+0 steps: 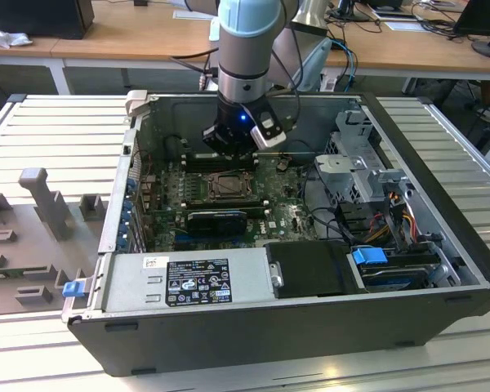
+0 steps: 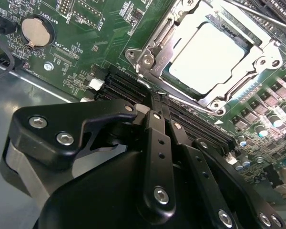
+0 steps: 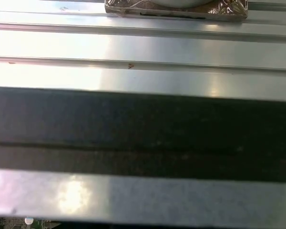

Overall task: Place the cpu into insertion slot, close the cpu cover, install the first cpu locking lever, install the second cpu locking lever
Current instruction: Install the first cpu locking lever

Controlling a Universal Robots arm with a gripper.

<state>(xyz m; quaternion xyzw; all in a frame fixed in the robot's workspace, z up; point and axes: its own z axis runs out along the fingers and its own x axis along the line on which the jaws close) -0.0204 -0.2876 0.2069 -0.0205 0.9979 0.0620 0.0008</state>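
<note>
Nearest the lens in the second wrist view we are seeing the black hand (image 2: 155,102), its linkages filling the lower half of the frame and its two slim fingers (image 2: 158,125) lying pressed together with nothing between them, tips hovering just over the long black memory slots (image 2: 126,86). In the upper right of that frame we are looking at the cpu (image 2: 210,56), its pale face sitting flat in the insertion slot (image 2: 152,47), with the cpu cover (image 2: 238,78) lying down around it so the chip shows through the window. A round coin battery (image 2: 34,31) is sitting on the green motherboard (image 2: 86,38) at upper left. In the exterior view the arm (image 1: 245,49) is reaching down from the top centre into the open computer case (image 1: 294,327), which is resting on the ribbed bench (image 1: 49,131); the hand (image 1: 229,149) is hanging just above the socket (image 1: 227,186) at mid-frame.
</note>
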